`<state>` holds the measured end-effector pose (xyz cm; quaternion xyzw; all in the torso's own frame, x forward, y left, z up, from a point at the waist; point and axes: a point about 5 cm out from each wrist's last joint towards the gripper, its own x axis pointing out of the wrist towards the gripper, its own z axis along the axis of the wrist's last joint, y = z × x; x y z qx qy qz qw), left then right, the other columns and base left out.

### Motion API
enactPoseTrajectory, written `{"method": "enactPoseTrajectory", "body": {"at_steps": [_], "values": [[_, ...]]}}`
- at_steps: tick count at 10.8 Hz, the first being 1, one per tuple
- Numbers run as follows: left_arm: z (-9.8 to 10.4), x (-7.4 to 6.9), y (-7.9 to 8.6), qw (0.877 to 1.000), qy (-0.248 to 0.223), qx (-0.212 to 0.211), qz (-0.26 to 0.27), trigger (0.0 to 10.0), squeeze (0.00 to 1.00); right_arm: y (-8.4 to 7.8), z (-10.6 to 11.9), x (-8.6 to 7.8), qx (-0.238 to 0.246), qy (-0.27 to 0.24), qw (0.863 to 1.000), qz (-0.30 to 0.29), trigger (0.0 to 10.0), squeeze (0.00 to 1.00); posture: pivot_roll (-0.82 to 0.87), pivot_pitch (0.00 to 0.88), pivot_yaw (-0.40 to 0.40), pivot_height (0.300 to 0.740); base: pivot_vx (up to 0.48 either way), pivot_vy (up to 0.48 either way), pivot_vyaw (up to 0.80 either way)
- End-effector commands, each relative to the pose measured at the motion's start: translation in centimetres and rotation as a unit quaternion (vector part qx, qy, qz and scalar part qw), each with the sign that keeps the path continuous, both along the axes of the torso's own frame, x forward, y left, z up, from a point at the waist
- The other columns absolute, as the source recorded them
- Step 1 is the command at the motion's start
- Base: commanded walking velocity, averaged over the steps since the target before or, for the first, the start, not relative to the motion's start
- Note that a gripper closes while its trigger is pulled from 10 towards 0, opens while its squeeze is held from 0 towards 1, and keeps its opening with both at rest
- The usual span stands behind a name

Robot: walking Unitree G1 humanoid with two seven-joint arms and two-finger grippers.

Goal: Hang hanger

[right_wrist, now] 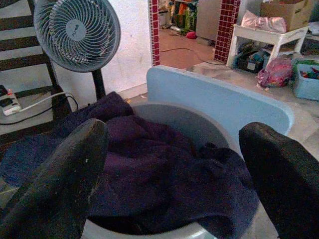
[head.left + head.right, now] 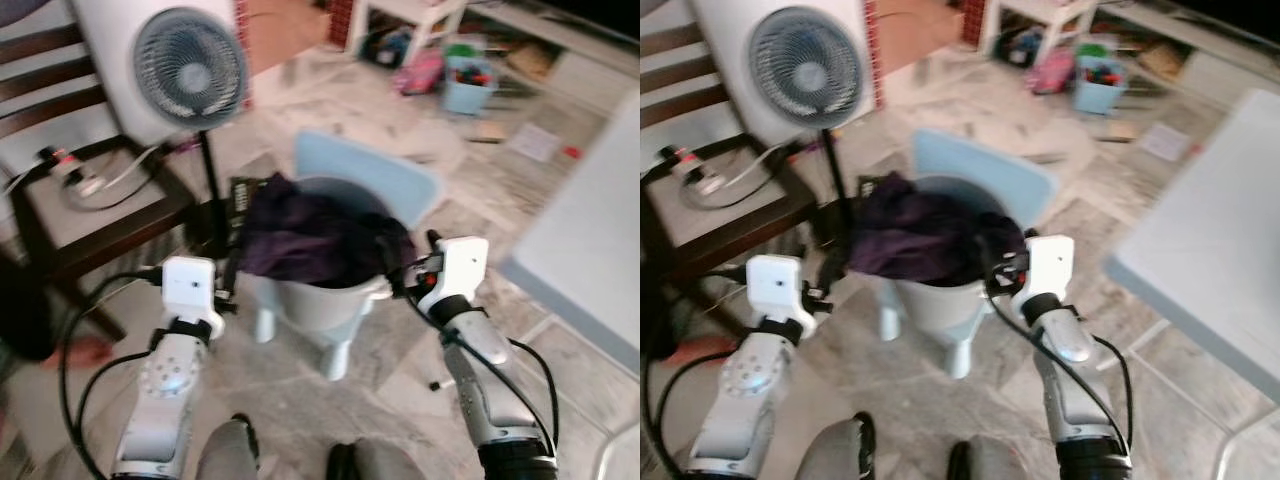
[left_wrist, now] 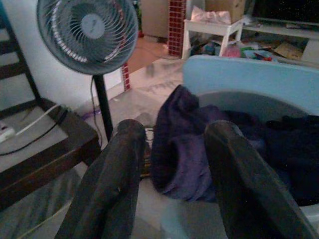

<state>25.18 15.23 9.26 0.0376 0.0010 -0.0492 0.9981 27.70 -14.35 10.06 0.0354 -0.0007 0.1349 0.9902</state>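
Note:
A pale tub [image 2: 320, 305] stands on a small light blue chair in front of me. It is heaped with dark purple clothing [image 2: 310, 235], some of which spills over the left rim. My left gripper [image 2: 226, 280] is open beside the tub's left rim, just short of the hanging cloth [image 3: 179, 149]. My right gripper [image 2: 406, 268] is wide open at the right rim, with the clothes [image 1: 164, 169] in front of its fingers [image 1: 60, 179]. Neither gripper holds anything.
A standing fan [image 2: 190, 65] is behind the tub on the left. Next to it is a dark wooden bench [image 2: 90, 215] carrying a power strip [image 2: 70, 170] and cables. A white table [image 2: 590, 230] juts in at the right. Toys and a blue bin [image 2: 465, 85] lie far back.

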Motion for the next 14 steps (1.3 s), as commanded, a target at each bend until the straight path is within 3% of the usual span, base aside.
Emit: {"method": "enactPoseTrajectory", "body": {"at_steps": [1,4,8,14], "values": [[0.15,-0.12,-0.52,1.0,-0.001,-0.002,-0.005,10.0,0.0,-0.63,0.02,-0.21,-0.008,-0.003,1.0,-0.006,10.0,0.0,-0.02,0.123,-0.09,0.74,0.0,-0.364,0.0],[0.12,-0.14,-0.55,1.0,0.001,-0.001,-0.007,10.0,0.0,-0.64,-0.25,-0.44,-0.012,0.001,1.0,-0.004,10.0,0.0,-0.02,0.127,-0.09,0.74,0.0,-0.339,0.0],[0.15,0.09,-0.33,1.0,-0.001,0.001,0.003,10.0,0.0,-0.51,-0.18,-0.26,-0.015,0.0,1.0,0.005,10.0,0.0,-0.02,0.125,-0.094,0.74,0.0,0.0,0.0],[-0.21,0.38,0.33,0.999,0.009,-0.025,0.035,10.0,0.0,-0.65,-0.01,-0.03,-0.025,-0.008,1.0,0.014,10.0,0.0,-0.02,0.117,-0.101,0.74,0.0,0.0,0.73]]}}
